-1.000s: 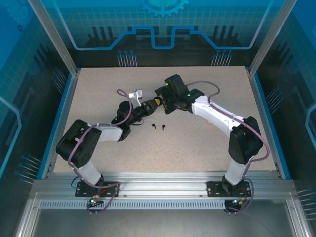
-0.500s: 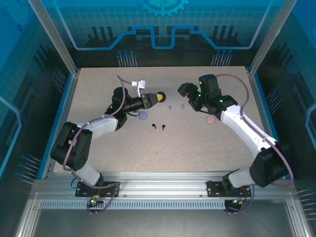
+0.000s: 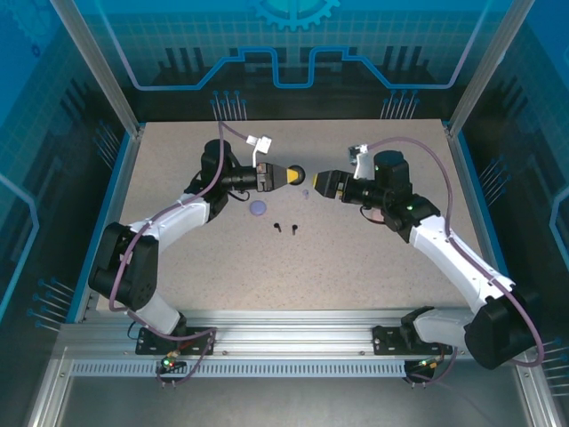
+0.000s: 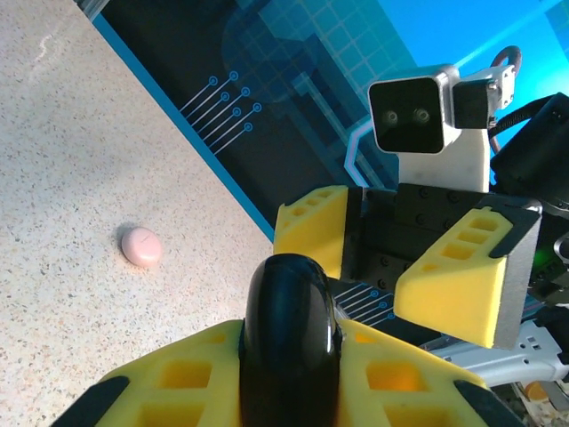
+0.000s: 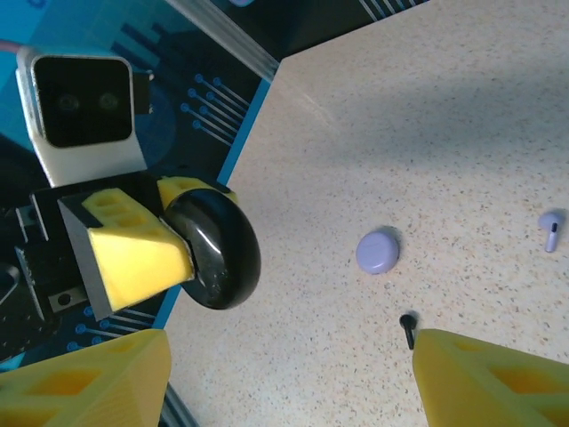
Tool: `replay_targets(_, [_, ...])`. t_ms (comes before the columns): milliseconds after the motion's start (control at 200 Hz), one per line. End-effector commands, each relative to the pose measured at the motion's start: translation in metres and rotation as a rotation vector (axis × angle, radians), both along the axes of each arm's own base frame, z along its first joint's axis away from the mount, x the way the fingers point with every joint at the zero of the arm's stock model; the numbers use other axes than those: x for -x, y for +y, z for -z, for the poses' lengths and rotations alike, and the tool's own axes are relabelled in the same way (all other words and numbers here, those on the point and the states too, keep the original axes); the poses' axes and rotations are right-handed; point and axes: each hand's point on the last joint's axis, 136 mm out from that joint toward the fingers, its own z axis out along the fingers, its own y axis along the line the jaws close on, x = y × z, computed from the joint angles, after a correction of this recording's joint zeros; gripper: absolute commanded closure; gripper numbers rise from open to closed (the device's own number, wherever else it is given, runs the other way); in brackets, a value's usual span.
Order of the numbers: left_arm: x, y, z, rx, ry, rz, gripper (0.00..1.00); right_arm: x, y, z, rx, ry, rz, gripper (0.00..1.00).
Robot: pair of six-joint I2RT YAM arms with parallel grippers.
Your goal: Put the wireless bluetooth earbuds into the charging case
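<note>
My left gripper (image 3: 286, 175) is shut on a glossy black round charging case (image 3: 299, 172), held on edge above the table. In the left wrist view the black case (image 4: 289, 334) is wedged between the yellow fingers (image 4: 169, 387). My right gripper (image 3: 322, 183) faces it from the right, open and a short gap away. Its wrist view shows the black case (image 5: 218, 249) just beyond the wide-apart fingertips (image 5: 498, 382). Two black earbuds (image 3: 278, 226) (image 3: 293, 230) lie on the table, as does a lavender earbud (image 3: 305, 193) (image 5: 551, 229). One black earbud (image 5: 408, 327) sits beside my right finger.
A closed lavender case (image 3: 258, 207) (image 5: 378, 251) lies below the left gripper. A closed pale pink case (image 4: 140, 246) rests on the table near the blue edge strip (image 4: 178, 222). Frame posts and blue panels ring the table.
The right arm swung back and turned its open gripper to face the left gripper. The left gripper rose toward the table's middle, still shut on the black case.
</note>
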Motion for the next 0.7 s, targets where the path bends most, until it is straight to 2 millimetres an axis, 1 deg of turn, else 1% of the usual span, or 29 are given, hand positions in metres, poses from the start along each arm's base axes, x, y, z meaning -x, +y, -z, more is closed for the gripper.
replay_targets(0, [0.009,0.001,-0.023,0.012,-0.065,0.039,1.0,-0.003,0.017,-0.015,-0.019,-0.071,-0.074,0.29])
replay_targets(230, [0.008,0.0,-0.025,0.013,-0.068,0.039,1.0,-0.01,0.034,-0.019,-0.018,-0.077,-0.104,0.31])
replay_targets(330, [0.008,0.0,-0.026,0.013,-0.07,0.041,1.0,-0.014,0.037,-0.016,-0.012,-0.067,-0.104,0.33])
replay_targets(410, [0.009,-0.001,-0.027,0.016,-0.074,0.046,1.0,-0.018,0.037,-0.008,0.001,-0.047,-0.092,0.35])
replay_targets(510, [0.011,-0.001,-0.032,0.026,-0.078,0.056,1.0,-0.025,0.032,0.007,0.019,-0.015,-0.06,0.38])
replay_targets(695, [0.017,0.0,-0.041,0.038,-0.094,0.068,1.0,-0.035,0.012,0.035,0.031,0.051,0.015,0.42])
